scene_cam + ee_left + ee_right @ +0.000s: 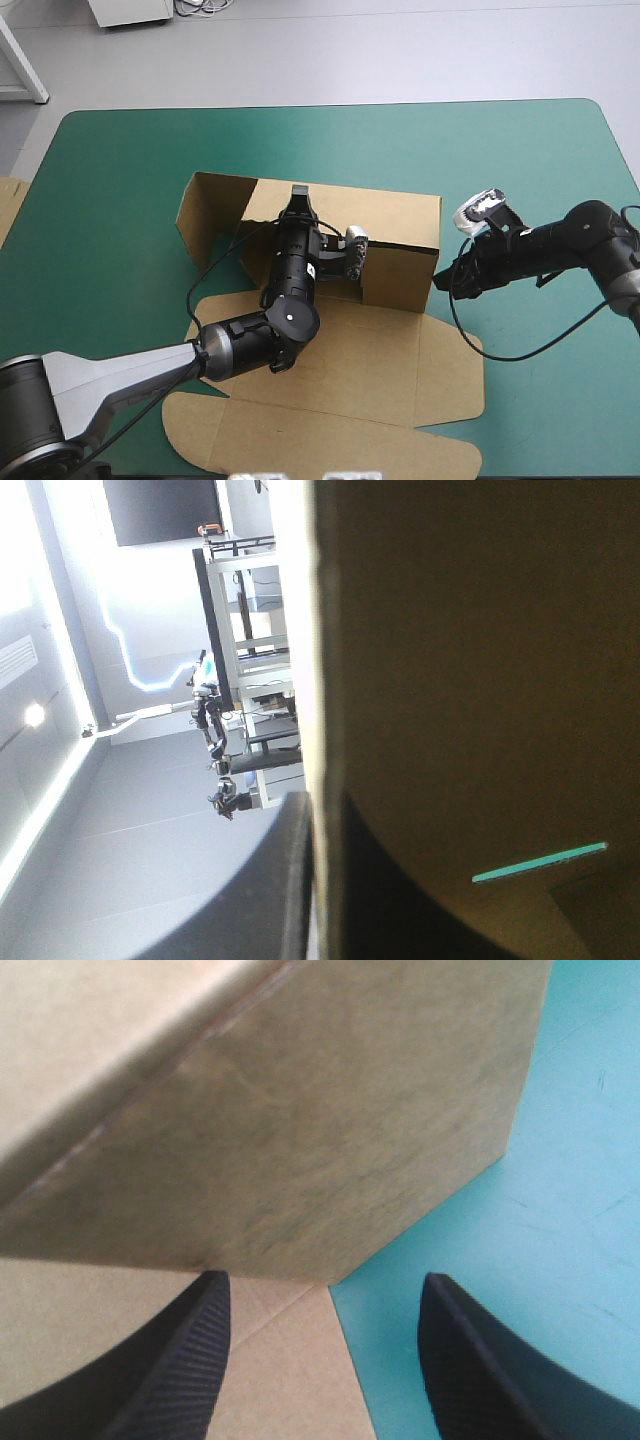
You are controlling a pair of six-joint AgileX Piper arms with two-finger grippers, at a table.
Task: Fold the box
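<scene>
The teal-green bench (520, 160) carries the brown box (340, 380), which lies open on it. The box is half made. Its near part is flat, and its far wall (390, 215) and the wall at its left end stand up.

The left arm reaches across the flat part of the box. The left claw (298, 198) pinches the near edge of the top panel, with the board between its black fingers. The right claw (447, 277) waits just outside one end of the box, by the corner. Its fingers are wide apart and hold nothing.

What could go wrong? The thin panel could slip out of the left claw and flop back down. If that claw pulls too hard, the board could bend in the wrong place or tear. The right claw is very near the box's corner. If it pushes in carelessly, it could slide the whole box or knock the far wall over.
</scene>
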